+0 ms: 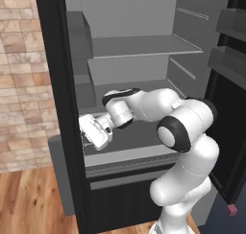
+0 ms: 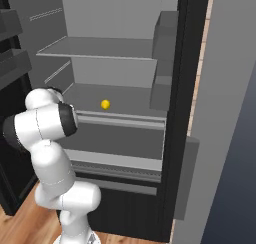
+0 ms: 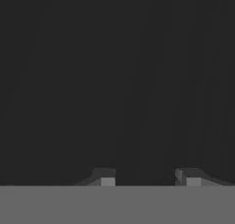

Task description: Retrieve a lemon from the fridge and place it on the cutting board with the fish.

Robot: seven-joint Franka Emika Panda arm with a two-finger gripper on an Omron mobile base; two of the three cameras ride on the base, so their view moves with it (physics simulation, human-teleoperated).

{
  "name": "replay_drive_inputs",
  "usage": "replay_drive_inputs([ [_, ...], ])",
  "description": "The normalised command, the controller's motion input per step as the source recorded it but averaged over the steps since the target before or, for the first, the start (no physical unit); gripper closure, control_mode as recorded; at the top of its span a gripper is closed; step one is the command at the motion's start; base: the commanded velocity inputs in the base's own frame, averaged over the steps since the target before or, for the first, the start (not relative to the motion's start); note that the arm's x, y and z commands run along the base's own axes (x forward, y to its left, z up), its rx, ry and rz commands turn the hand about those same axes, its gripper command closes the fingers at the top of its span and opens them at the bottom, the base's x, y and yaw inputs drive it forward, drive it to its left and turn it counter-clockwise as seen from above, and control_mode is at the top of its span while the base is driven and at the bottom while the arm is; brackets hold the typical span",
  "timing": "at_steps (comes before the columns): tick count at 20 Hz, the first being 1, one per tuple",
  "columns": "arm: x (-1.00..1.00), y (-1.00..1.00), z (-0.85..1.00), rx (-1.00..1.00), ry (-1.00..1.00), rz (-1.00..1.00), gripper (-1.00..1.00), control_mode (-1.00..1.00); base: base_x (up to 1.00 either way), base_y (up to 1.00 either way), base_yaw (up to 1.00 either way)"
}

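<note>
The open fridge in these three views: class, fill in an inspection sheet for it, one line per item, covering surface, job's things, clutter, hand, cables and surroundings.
Surface: grey middle shelf inside the open fridge, with an upper shelf above it.
Job's things: lemon sits alone near the front of the middle shelf; no cutting board or fish seen.
Clutter: nothing seen on the shelves.
Hand: the hand faces a dark surface, fingertips apart with nothing between them; it is low at the fridge's left edge, away from the lemon.
Cables: nothing seen.
Surroundings: brick wall, wooden floor.
</note>
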Motion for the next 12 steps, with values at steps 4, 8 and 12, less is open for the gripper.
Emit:
replay_drive_inputs([
  [4, -0.01, 0.23, 0.0, 0.0, 0.0, -0.05, -1.0, -1.0, 0.0, 0.0, 0.0],
  [8, -0.13, 0.09, 0.0, -0.01, 0.0, -0.07, -1.0, -1.0, 0.0, 0.0, 0.0],
  [12, -0.05, -0.22, 0.0, -0.07, 0.0, -0.05, -1.0, -1.0, 0.0, 0.0, 0.0],
])
